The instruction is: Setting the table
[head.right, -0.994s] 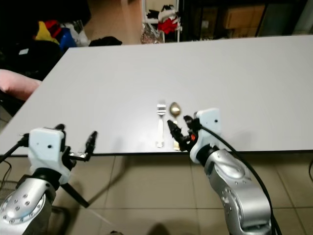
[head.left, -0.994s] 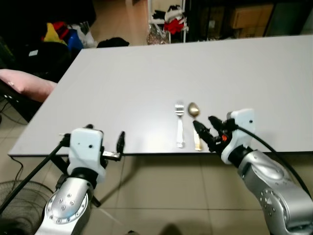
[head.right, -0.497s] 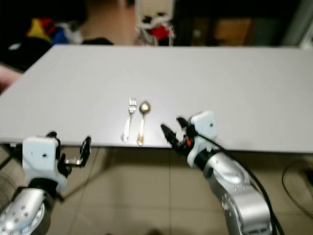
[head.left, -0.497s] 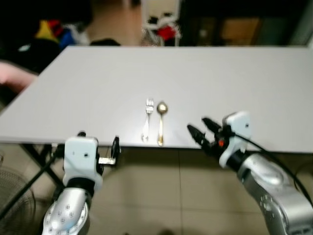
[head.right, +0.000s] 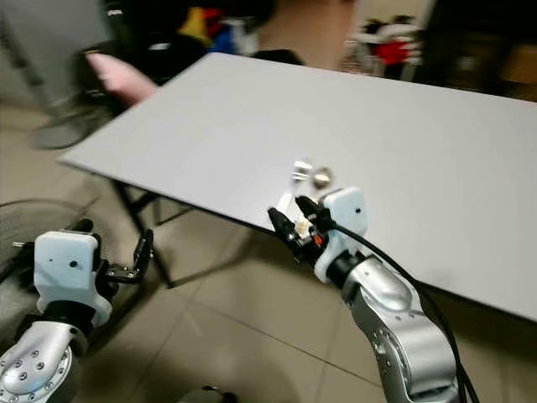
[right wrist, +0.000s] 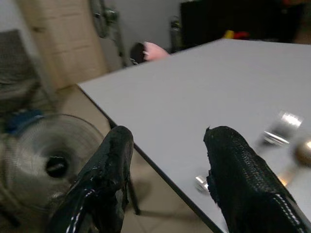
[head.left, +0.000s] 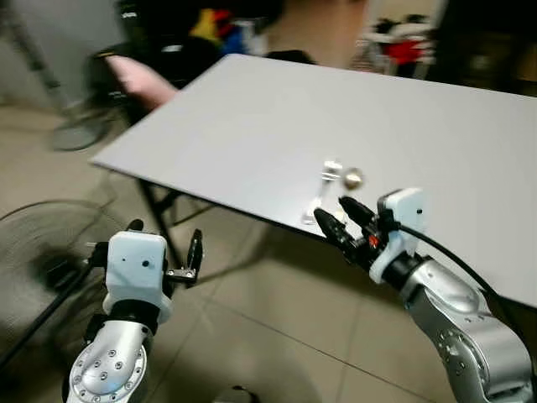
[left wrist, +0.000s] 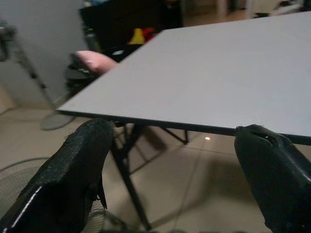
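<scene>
Left eye view: right pincer (head.left: 336,217) gapes by the fork (head.left: 321,190); left pincer (head.left: 195,253) hangs wide, off the table (head.left: 252,126).

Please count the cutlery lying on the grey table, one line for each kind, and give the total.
Fork: 1
Spoon: 1
Total: 2 pieces, side by side near the edge of the grey table, in front of the right hand.
</scene>
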{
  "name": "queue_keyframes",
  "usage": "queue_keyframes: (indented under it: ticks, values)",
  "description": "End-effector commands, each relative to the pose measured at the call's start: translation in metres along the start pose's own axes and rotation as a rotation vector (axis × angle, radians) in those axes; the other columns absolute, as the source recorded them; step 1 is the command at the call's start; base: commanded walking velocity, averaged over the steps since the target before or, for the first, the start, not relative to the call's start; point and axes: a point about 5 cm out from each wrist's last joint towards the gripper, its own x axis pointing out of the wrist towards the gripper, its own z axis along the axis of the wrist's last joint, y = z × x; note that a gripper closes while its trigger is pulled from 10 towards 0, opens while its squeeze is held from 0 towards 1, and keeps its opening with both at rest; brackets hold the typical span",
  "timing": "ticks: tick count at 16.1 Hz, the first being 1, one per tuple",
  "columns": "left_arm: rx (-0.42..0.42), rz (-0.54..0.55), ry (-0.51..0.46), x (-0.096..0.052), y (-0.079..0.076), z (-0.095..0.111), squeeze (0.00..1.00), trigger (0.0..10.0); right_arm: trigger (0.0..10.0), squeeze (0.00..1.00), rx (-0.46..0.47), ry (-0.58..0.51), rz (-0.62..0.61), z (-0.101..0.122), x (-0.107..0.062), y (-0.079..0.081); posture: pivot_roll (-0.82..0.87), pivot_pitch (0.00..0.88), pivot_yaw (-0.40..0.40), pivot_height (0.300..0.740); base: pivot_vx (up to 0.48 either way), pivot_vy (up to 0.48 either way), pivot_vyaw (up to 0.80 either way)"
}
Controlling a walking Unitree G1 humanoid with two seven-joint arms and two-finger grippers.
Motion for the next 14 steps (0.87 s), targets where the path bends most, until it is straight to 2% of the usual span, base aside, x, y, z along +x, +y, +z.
queue_keyframes:
  ticks: [1, 7, 12, 13, 14]
  values:
    - [0.018, 0.002, -0.013, 0.000, 0.002, 0.002, 0.00, 10.0, 10.0, 0.03, 0.002, -0.005, -0.006, 0.000, 0.000, 0.000, -0.02, 0.000, 0.078, 0.740, 0.000, 0.000, 0.80]
    - [0.025, 0.012, -0.009, 0.011, 0.002, 0.002, 0.00, 10.0, 10.0, 0.00, -0.002, -0.004, -0.062, -0.001, -0.002, -0.007, -0.04, 0.000, 0.086, 0.740, 0.000, 0.000, 0.80]
    - [0.017, 0.031, 0.010, 0.006, 0.003, -0.005, 0.00, 10.0, 10.0, 0.00, -0.004, -0.009, -0.089, -0.002, -0.008, -0.011, -0.05, 0.000, 0.078, 0.740, 0.000, 0.000, 0.80]
    - [-0.017, 0.022, 0.019, 0.004, 0.001, -0.006, 0.00, 10.0, 10.0, 0.00, 0.010, -0.004, -0.088, -0.004, -0.008, -0.012, -0.05, 0.000, 0.066, 0.740, 0.000, 0.000, 0.80]
    - [-0.027, 0.023, 0.021, 0.002, 0.001, -0.006, 1.00, 10.0, 10.0, 0.55, 0.009, 0.001, -0.102, -0.005, -0.008, -0.014, -0.04, 0.000, 0.058, 0.740, 0.000, 0.000, 0.80]
